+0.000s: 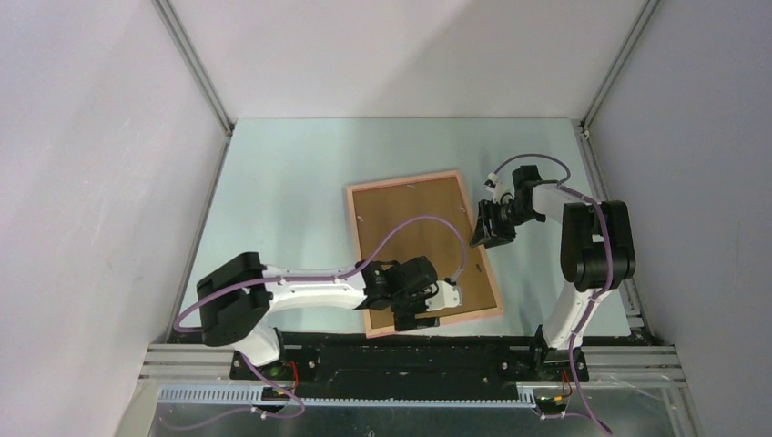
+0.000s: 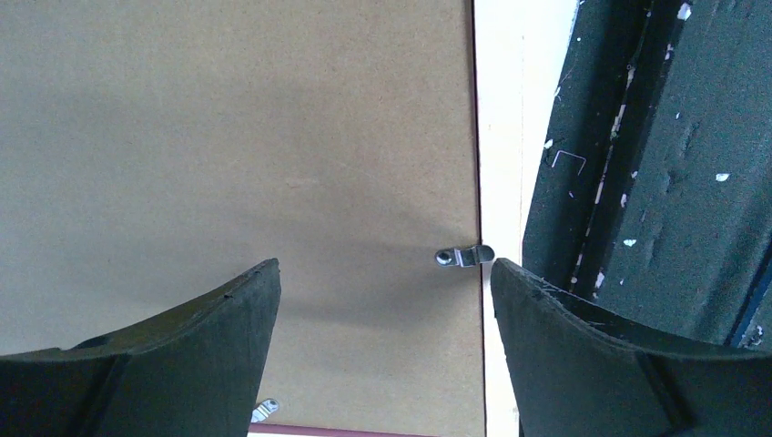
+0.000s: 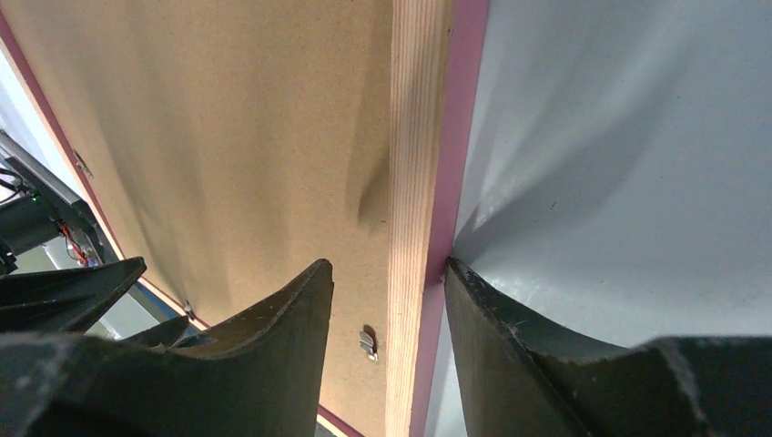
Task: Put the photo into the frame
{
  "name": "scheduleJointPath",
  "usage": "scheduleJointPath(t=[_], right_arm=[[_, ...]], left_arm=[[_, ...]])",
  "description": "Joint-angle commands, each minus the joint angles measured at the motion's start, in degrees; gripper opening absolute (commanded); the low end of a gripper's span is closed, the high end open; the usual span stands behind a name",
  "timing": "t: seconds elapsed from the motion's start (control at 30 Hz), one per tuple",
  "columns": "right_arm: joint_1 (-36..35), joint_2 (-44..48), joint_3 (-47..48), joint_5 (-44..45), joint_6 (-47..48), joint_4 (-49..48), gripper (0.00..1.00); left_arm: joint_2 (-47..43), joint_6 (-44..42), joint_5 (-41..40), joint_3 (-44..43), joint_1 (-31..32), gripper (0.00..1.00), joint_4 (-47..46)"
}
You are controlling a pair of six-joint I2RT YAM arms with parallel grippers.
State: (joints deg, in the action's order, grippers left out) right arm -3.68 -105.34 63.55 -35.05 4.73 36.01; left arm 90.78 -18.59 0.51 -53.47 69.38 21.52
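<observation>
Left gripper (image 2: 382, 269) wide open, empty, above plain brown backing board (image 2: 228, 137) near metal clip (image 2: 462, 258). Right gripper (image 3: 387, 264) half open, straddling pink wooden frame (image 3: 460, 137) rail, unclamped.

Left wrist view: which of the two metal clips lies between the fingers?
The upper clip, at the right edge of the backing board, reaching onto the frame. The lower clip is half hidden by a finger.
</observation>
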Motion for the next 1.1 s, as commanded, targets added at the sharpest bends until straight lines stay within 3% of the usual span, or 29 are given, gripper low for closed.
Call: scheduleJointPath(t=[0.0, 0.67, 1.07], right_arm=[[-0.71, -1.03, -0.08, -1.32, 0.54, 0.63, 0.52], [-0.75, -0.98, -0.08, -1.82, 0.5, 0.84, 0.51], [0.36, -0.73, -0.01, -2.08, 0.61, 0.74, 0.51]], left_arm=[[2.08, -2.03, -3.08, -1.07, 0.25, 0.89, -2.78], [2.63, -1.09, -7.36, -1.8, -0.68, 0.88, -6.27], [-2.41, 0.33, -7.64, -1.38, -3.63, 0.9, -6.92]])
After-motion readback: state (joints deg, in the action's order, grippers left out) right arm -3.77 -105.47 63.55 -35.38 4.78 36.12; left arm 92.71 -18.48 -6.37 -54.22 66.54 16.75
